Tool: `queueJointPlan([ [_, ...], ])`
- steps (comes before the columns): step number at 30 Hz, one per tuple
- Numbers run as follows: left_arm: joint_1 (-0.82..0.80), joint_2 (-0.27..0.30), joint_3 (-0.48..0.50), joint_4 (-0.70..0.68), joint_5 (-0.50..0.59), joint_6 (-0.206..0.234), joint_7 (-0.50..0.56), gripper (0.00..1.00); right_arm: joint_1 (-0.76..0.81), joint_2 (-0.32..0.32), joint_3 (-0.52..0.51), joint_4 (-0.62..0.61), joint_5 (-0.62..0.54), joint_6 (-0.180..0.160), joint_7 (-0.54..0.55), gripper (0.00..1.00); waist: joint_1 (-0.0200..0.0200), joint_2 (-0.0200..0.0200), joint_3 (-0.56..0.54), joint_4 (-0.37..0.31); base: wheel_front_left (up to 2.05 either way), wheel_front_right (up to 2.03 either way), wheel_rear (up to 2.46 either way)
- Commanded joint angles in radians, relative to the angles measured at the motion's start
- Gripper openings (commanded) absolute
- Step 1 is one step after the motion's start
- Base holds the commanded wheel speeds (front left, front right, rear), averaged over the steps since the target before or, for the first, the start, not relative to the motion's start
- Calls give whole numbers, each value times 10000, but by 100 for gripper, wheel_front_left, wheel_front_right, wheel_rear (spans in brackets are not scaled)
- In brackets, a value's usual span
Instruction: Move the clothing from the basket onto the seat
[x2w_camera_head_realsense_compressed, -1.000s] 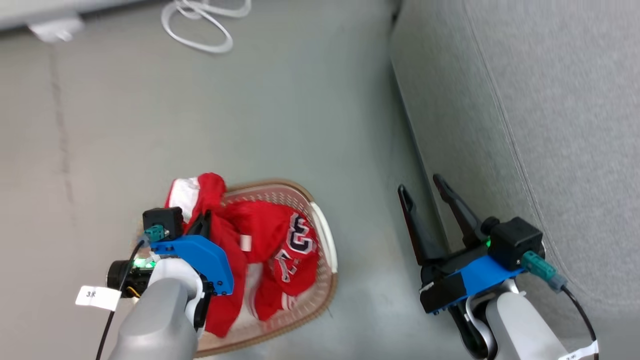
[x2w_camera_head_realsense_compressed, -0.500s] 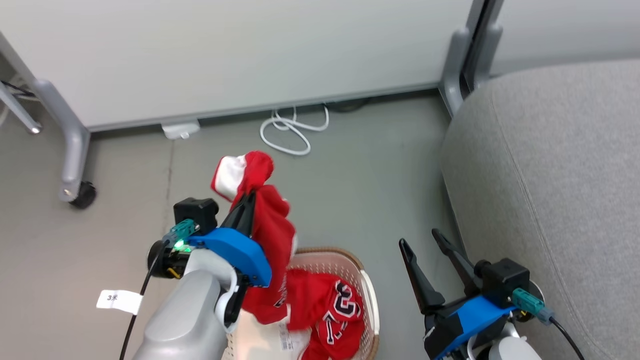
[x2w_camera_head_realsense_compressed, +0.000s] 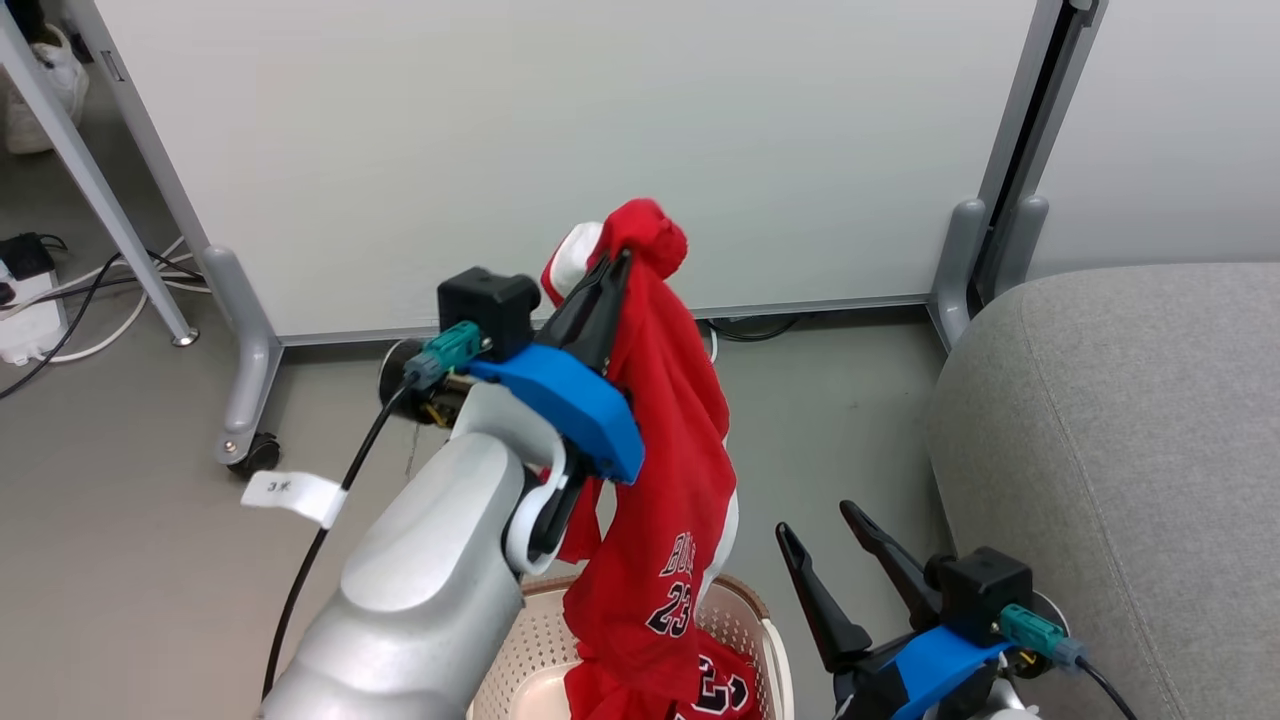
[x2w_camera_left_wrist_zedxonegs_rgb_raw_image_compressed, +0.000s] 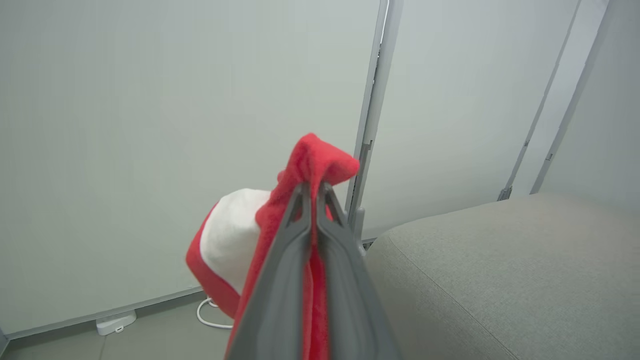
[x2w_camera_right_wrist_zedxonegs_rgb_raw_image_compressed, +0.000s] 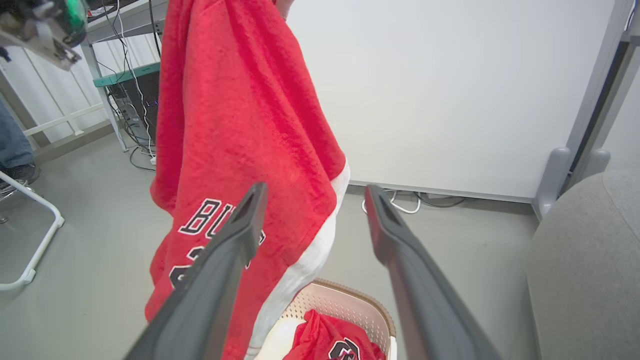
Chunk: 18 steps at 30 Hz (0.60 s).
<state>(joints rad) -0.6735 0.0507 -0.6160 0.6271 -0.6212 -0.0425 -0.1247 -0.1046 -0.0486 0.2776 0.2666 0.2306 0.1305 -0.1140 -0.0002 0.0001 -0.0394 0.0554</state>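
Note:
A red jersey (x2w_camera_head_realsense_compressed: 665, 450) with white trim and the number 23 hangs from my left gripper (x2w_camera_head_realsense_compressed: 618, 262), which is shut on a bunched fold at its top (x2w_camera_left_wrist_zedxonegs_rgb_raw_image_compressed: 314, 165). The garment dangles above the basket (x2w_camera_head_realsense_compressed: 755, 625), its hem still reaching into it. A second red garment (x2w_camera_right_wrist_zedxonegs_rgb_raw_image_compressed: 325, 340) lies inside the basket (x2w_camera_right_wrist_zedxonegs_rgb_raw_image_compressed: 350, 305). My right gripper (x2w_camera_head_realsense_compressed: 825, 530) stands open and holds nothing, low beside the basket, between it and the grey seat (x2w_camera_head_realsense_compressed: 1130, 440). From the right wrist, the hanging jersey (x2w_camera_right_wrist_zedxonegs_rgb_raw_image_compressed: 240, 130) is just left of my open fingers (x2w_camera_right_wrist_zedxonegs_rgb_raw_image_compressed: 245, 220).
A white partition panel (x2w_camera_head_realsense_compressed: 560, 130) on grey wheeled legs (x2w_camera_head_realsense_compressed: 245, 360) stands behind the basket. Cables (x2w_camera_head_realsense_compressed: 60, 300) and a power strip lie at the far left floor. A person's leg and shoe (x2w_camera_right_wrist_zedxonegs_rgb_raw_image_compressed: 12, 150) are at the far left of the right wrist view.
My left gripper has risen, lifting the red jersey up out of the basket until it hangs nearly full length. The head camera has tilted up, bringing the partition into view.

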Motion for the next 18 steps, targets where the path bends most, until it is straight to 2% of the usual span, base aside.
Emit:
queueJointPlan([
  [1,-229,-1,-181,-133,-118,104,53,0,112,-32,75,-70,60,5,82,100,2,-1,-16,-9,0,0,0],
  [9,-725,1,-1127,-292,-603,427,90,0,-166,-32,385,-151,193,5,297,100,2,-1,-12,-156,0,0,0],
  [18,-1029,-1,-2243,-337,-1076,528,47,0,-469,-32,389,-24,212,5,380,100,2,-1,26,-200,0,0,0],
])
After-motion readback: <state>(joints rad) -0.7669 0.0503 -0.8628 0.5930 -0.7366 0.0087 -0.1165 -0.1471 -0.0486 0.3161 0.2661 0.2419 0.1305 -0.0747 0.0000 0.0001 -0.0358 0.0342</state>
